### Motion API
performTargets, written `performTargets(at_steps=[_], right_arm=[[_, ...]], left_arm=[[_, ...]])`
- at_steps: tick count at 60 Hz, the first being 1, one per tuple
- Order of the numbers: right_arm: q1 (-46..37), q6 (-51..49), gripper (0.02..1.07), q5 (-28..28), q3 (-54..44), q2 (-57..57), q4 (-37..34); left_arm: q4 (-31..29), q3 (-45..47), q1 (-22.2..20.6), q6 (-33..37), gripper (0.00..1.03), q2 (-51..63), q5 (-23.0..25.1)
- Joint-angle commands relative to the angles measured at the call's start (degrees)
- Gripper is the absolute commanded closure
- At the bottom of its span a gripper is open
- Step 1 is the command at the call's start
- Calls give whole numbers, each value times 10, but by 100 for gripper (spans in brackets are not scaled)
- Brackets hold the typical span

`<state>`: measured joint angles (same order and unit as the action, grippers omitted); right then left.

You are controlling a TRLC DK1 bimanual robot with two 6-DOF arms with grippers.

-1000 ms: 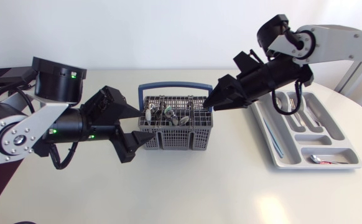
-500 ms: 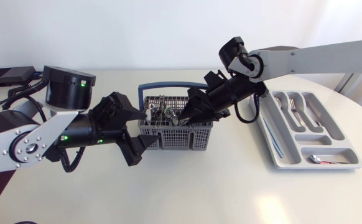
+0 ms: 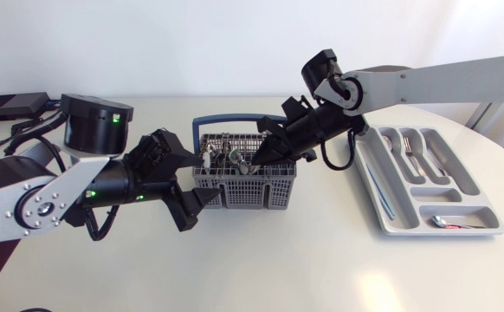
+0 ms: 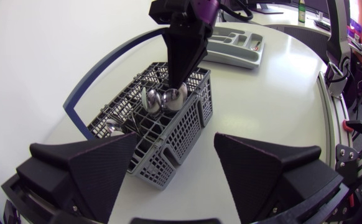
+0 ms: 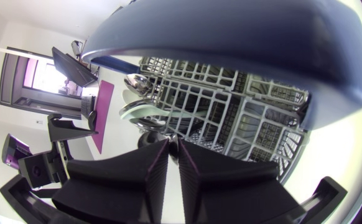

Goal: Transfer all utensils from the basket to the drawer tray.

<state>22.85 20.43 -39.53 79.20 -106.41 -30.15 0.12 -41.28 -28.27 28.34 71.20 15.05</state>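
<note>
Hard to say what the right claw (image 3: pixel 257 159) has, if anything. Its tip is down among the spoons (image 4: pixel 162 99) standing bowl-up in the basket (image 3: pixel 252 186). The fingers are pressed nearly together w/ only a thin slit in its own wrist view, and a bit of shiny metal is seen btwn their tips. Can't count the utensils in there, as grid walls and the claw cover most of them. The blue handle (image 5: pixel 231 37) looms across the right wrist view and blocks whatever lies past the basket. The left claw (image 3: pixel 210 174) is spread wide at the basket's left end, one finger each side of the corner; can't make out any contact w/ the wall. The drawer tray (image 3: pixel 468 178) sits well right of the basket, w/ a lone spoon (image 3: pixel 447 223) in its front slot and cutlery pieces (image 3: pixel 414 152) in the far slots, types unclear. White bench (image 3: pixel 304 260); a flat black box (image 3: pixel 9 106) sits far left of the basket, at the back.
</note>
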Motion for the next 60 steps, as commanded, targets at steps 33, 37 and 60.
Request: performTargets(at_steps=[33,37,60], right_arm=[[-17,9,102,-54,30,30,-33],[-22,9,102,-59,31,30,-34],[-40,-43,102,-109,90,67,-163]], left_arm=[[7,16,-16,5,17,13,-12],[7,16,-16,5,17,13,-12],[4,19,-17,8,17,10,-14]])
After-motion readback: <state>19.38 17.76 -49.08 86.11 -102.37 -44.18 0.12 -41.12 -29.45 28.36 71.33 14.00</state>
